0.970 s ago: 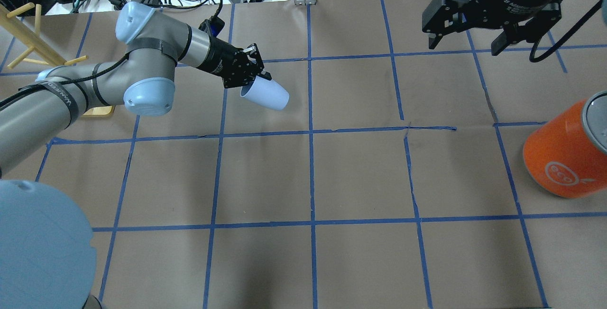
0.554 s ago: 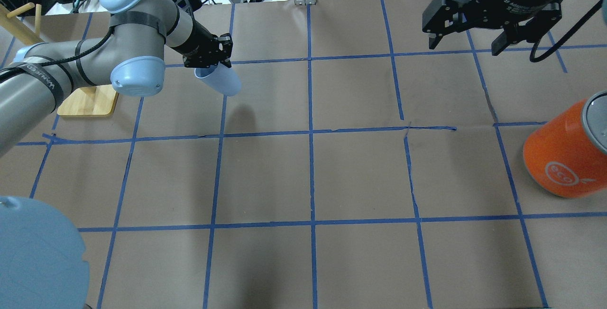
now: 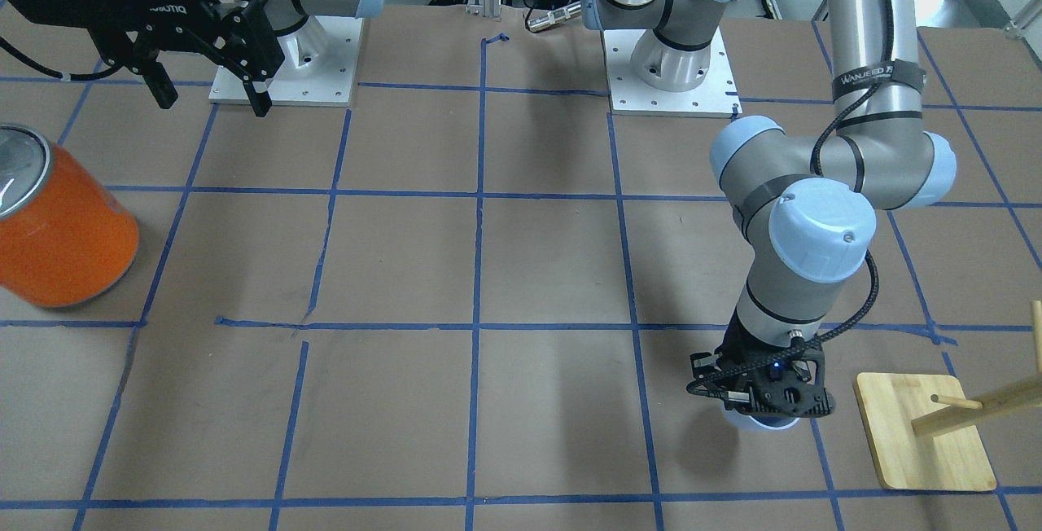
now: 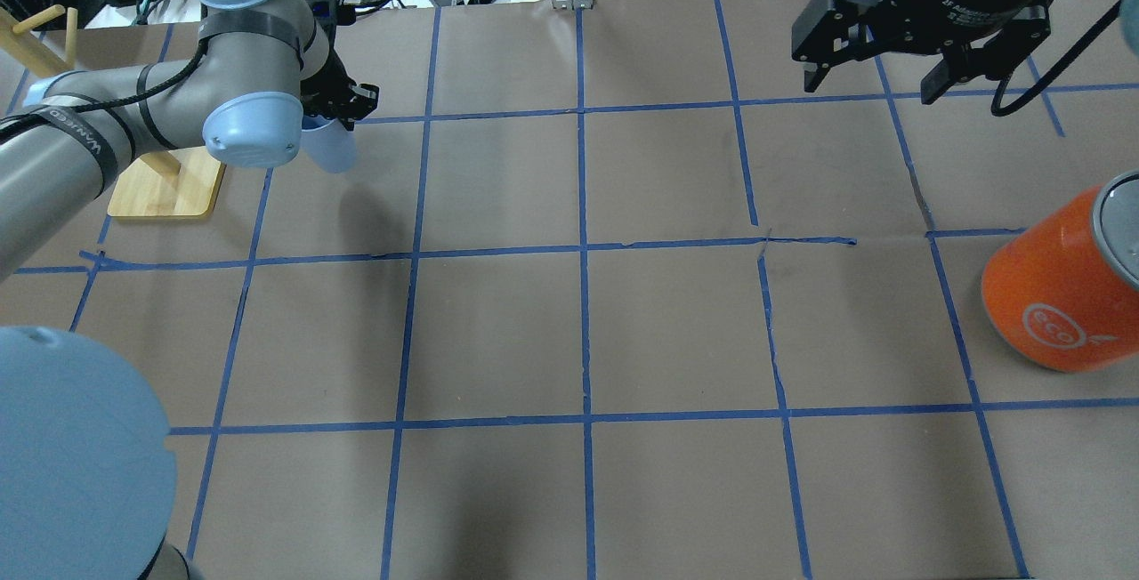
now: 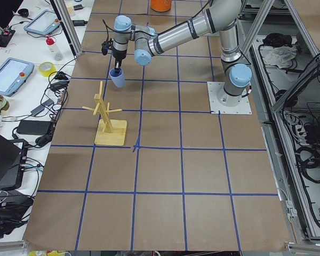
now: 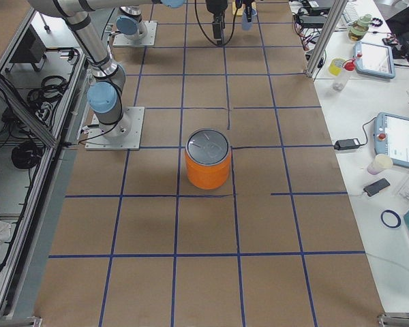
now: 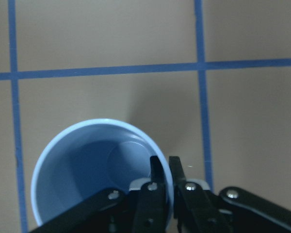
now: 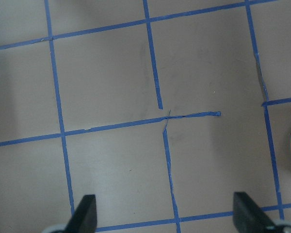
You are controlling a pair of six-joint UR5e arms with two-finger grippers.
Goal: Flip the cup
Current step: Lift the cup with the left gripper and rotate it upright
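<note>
The pale lavender-blue cup hangs upright, mouth up, under my left gripper at the table's far left. In the left wrist view the fingers are shut on the cup's rim, one inside and one outside, and the darker blue inside of the cup shows. The cup's base is close over the paper; I cannot tell if it touches. The cup also shows in the exterior left view. My right gripper is open and empty, high over the far right; its fingers frame bare paper.
A large orange can with a silver top stands at the right edge. A wooden peg rack on a board stands just left of the cup. Brown paper with a blue tape grid covers the table. Cables and devices lie beyond the far edge.
My left arm swung left with the cup. The cup turned from lying tilted sideways to hanging mouth up under the gripper. The right arm has not moved.
</note>
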